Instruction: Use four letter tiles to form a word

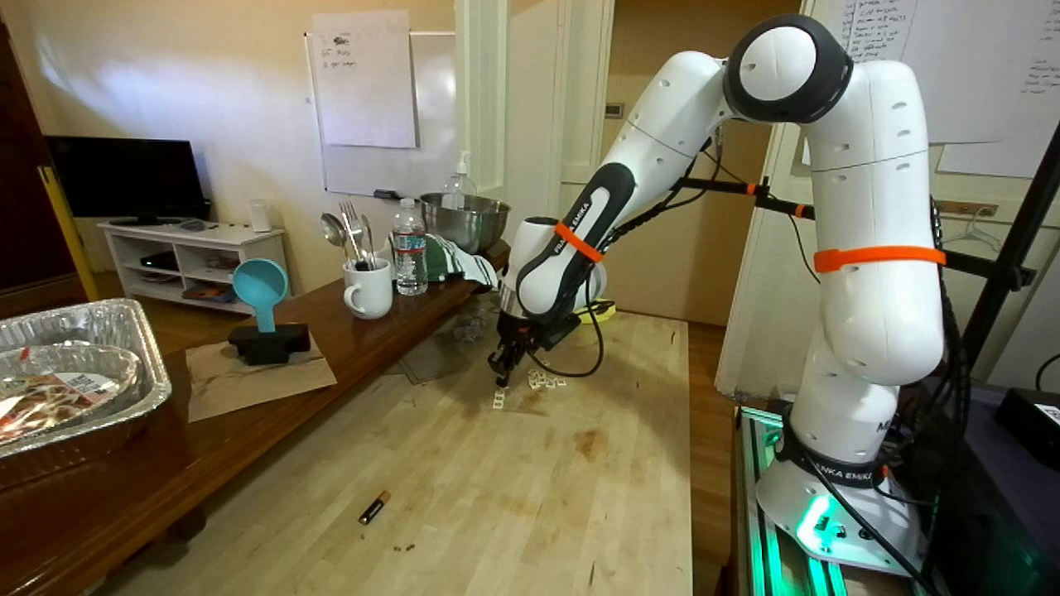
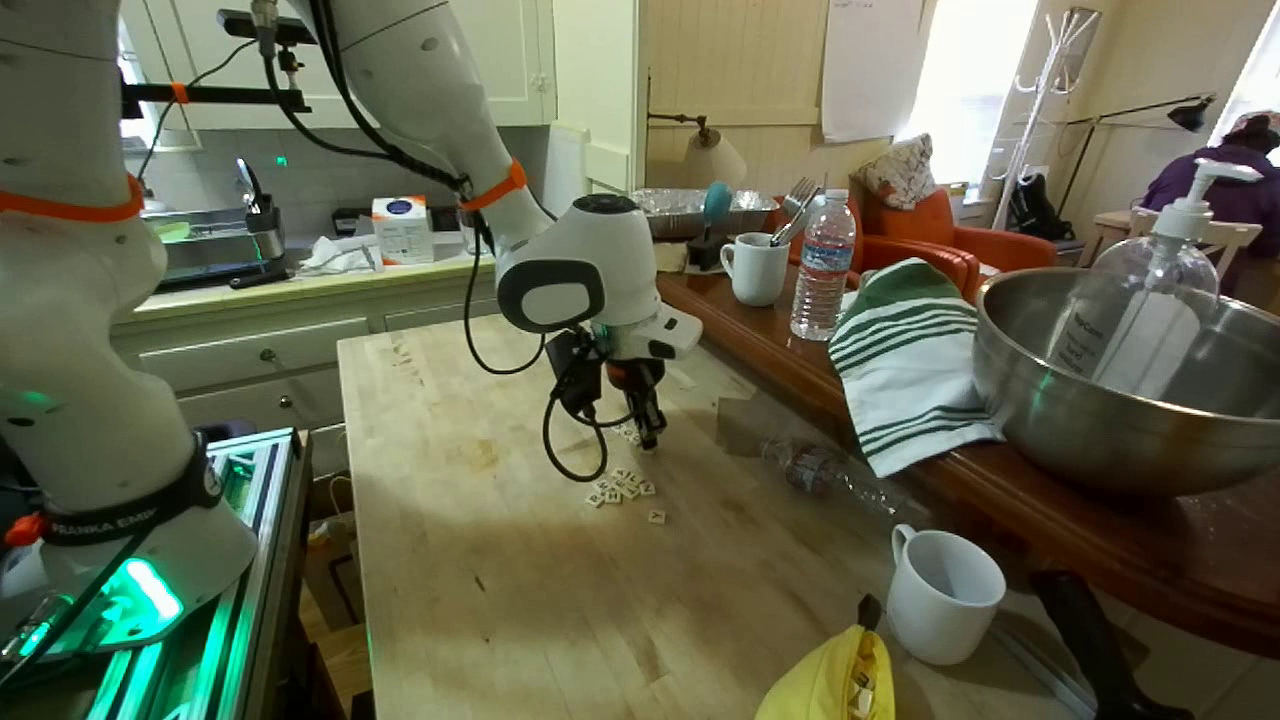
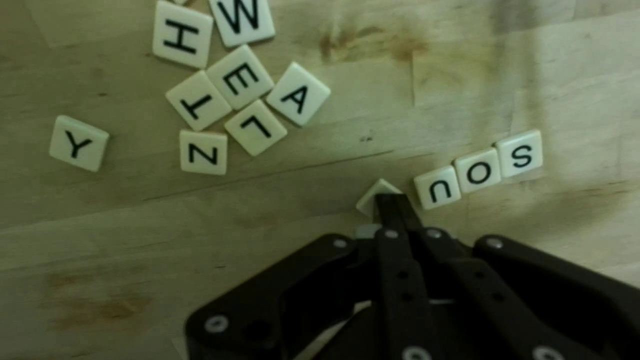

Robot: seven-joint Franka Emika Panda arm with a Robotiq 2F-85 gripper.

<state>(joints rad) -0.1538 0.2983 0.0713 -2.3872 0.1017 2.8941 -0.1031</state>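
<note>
Letter tiles (image 3: 478, 171) lie face up on the wooden table (image 1: 497, 497): three of them, S, O and U, touch edge to edge in a nearly straight row, and a fourth tile (image 3: 368, 201) sits just beside the U tile (image 3: 438, 188) with a gap between, turned askew, its letter hidden. Covering part of it in the wrist view is the gripper (image 3: 393, 201), fingers together with nothing seen between them; whether they press on the tile or only hang over it cannot be told. The step looks like nudging this tile into line. An off-centre push would likely spin it further; too long a push would drive it into its neighbour and knock the row crooked; pressing down on an edge could tip it. The hidden letter may also fail to make a word. Farther off lie the loose tiles (image 3: 251, 137), which only a wide sweep could scatter, and in an exterior view a battery (image 1: 374, 507) rests well apart
</note>
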